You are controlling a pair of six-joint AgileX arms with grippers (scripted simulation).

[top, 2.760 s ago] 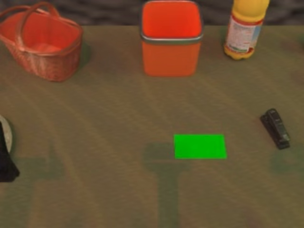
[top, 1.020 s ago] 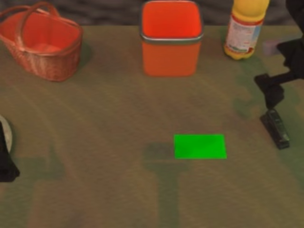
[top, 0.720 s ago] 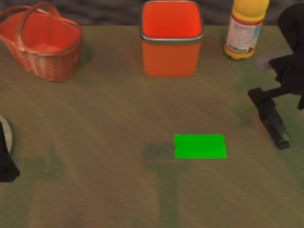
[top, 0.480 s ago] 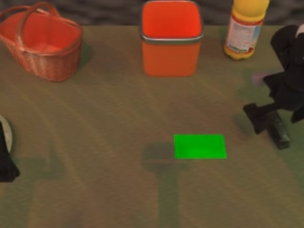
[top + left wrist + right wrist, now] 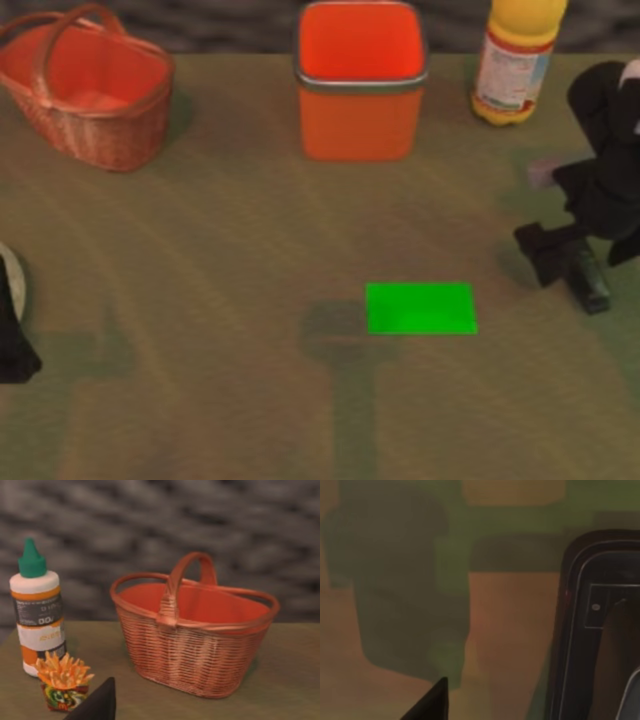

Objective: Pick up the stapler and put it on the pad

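While the right gripper (image 5: 562, 262) straddles the stapler (image 5: 590, 285), the pad (image 5: 421, 307) lies apart

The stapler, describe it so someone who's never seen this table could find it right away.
Start at the green pad near the table's middle and look toward the right edge. There, under the right gripper, lies the stapler: a short, narrow dark bar, far smaller than the orange bin or the yellow bottle.

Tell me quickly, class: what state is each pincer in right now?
Left pincer: parked at the table's left edge; cannot be told.
Right pincer: down over the stapler, open around it, not yet closed.
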